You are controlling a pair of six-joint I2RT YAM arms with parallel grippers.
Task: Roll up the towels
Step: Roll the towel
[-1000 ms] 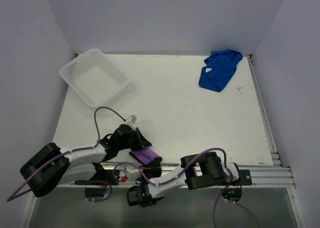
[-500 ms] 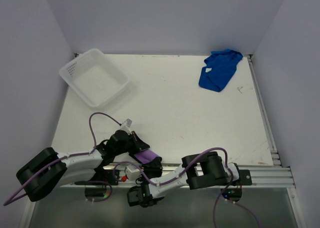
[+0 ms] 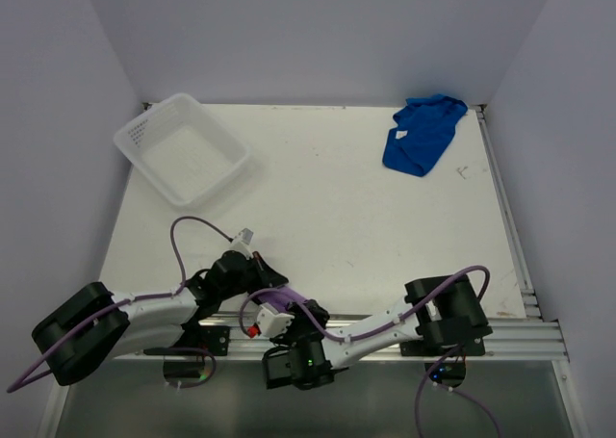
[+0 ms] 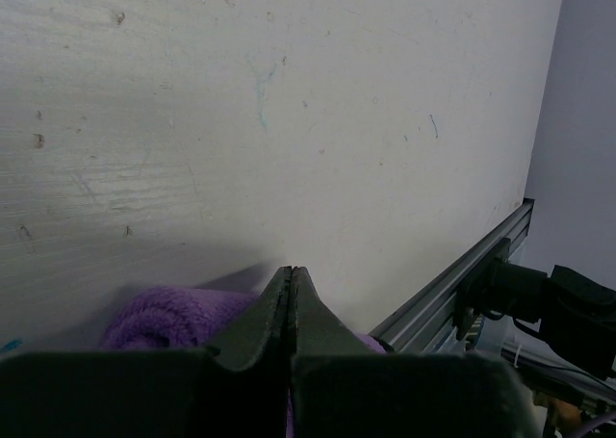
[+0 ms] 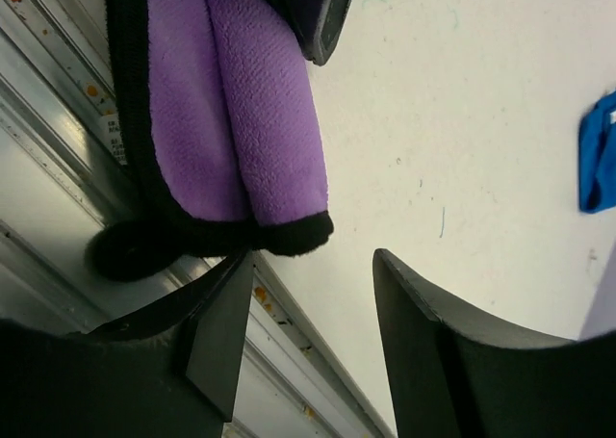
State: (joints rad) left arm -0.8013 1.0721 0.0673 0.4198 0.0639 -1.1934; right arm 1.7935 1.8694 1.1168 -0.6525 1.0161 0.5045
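At the near edge of the table (image 3: 337, 207), the right end effector (image 5: 313, 260) had just opened up: a second before it was almost shut, and now its jaws stood wide apart with nothing between them. The end of the purple towel (image 5: 241, 120) lay just beside one finger. Over the same second the right arm's elbow swung out towards its own side and its wrist drew back over the rail (image 5: 58, 197). That read as a release, leaving the purple towel as a doubled-over bundle hard against the rail. The left end effector (image 4: 292, 272) was closed tight, no gap showing, and sat right over the purple cloth; whether it nipped a fold could not be told. The blue towel (image 3: 422, 135) lay crumpled at the far right corner, well apart from both arms and apparently untouched. By my judgement the purple one was at or near the end of its roll, and the blue one remained to be done
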